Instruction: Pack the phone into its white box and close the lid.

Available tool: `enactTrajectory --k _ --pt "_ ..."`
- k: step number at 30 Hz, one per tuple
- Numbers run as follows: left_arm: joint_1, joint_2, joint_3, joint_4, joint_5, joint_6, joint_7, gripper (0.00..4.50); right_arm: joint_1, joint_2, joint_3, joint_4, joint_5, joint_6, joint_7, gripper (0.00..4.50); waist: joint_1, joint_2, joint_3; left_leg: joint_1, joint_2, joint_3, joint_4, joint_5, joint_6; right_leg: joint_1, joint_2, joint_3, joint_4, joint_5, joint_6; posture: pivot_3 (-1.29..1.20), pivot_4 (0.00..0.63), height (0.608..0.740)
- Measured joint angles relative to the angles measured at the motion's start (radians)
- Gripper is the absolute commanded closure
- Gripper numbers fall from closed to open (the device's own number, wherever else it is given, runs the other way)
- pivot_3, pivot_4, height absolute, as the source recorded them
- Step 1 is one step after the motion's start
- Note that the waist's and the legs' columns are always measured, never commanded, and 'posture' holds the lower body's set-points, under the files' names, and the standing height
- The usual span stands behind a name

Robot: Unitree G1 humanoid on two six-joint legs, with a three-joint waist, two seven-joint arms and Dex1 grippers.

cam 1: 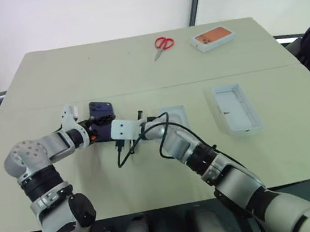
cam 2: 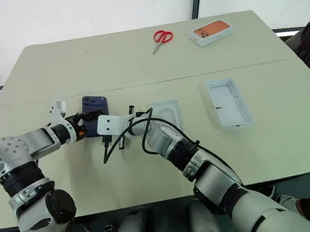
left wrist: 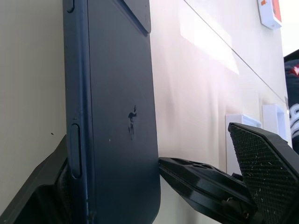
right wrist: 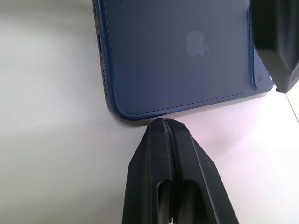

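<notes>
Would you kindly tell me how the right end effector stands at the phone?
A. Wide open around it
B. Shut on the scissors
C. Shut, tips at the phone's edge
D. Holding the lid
C: the right end effector has its fingers pressed together, tips at the edge of the phone.

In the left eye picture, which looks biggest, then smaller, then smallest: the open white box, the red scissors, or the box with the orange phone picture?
1. The white box, clearly biggest.
2. The box with the orange picture.
3. The red scissors, clearly smaller.
The last two lie farther from the camera.
</notes>
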Motion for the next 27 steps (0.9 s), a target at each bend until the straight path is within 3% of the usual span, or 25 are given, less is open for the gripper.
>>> enactTrajectory --k 2,4,11,14,18,27 --pt "-0.002 -0.003 0.003 0.001 0.003 0.000 0.009 0.85 0.009 -0.004 0.000 -0.016 -0.005 0.007 0.003 4.50 0.000 0.000 0.000 0.000 0.000 0.000 0.000 0.000 0.000 0.000 0.000 0.000 0.000 0.000 0.000 0.00 0.150 0.740" --pt "-0.002 -0.013 0.028 0.003 0.012 0.000 0.028 1.78 0.029 -0.022 -0.001 -0.063 -0.004 0.028 0.011 4.50 0.001 0.000 0.000 -0.001 0.000 0.000 0.000 0.000 0.000 -0.002 0.000 0.000 0.000 0.000 0.000 0.00 0.150 0.740" --pt "-0.008 -0.034 0.091 0.006 0.016 0.011 0.052 1.78 0.056 -0.089 -0.012 -0.166 -0.004 0.101 0.038 4.50 0.003 -0.001 0.000 -0.003 0.000 0.000 0.000 0.000 0.000 -0.003 0.000 0.000 0.000 0.000 0.000 0.00 0.150 0.740" --pt "-0.008 -0.042 0.110 0.005 0.018 0.019 0.062 2.64 0.062 -0.106 -0.026 -0.188 -0.004 0.119 0.040 4.50 0.003 -0.001 0.000 -0.003 0.000 0.000 0.000 0.000 0.000 -0.003 0.000 0.000 0.000 0.000 0.000 0.00 0.150 0.740" --pt "-0.020 -0.067 0.138 -0.004 -0.003 0.022 0.058 4.47 0.071 -0.114 -0.027 -0.223 -0.004 0.133 0.048 4.50 0.003 -0.001 0.000 -0.003 0.000 0.000 0.000 0.000 0.000 -0.003 0.000 0.000 0.000 0.000 0.000 0.00 0.150 0.740" --pt "-0.027 -0.099 0.193 -0.040 -0.003 0.051 0.089 4.47 0.102 -0.181 -0.039 -0.385 -0.002 0.204 0.086 4.50 0.003 -0.001 0.001 -0.003 0.000 0.000 0.000 0.000 0.000 -0.003 0.000 0.000 0.000 0.000 0.000 0.00 0.150 0.740"
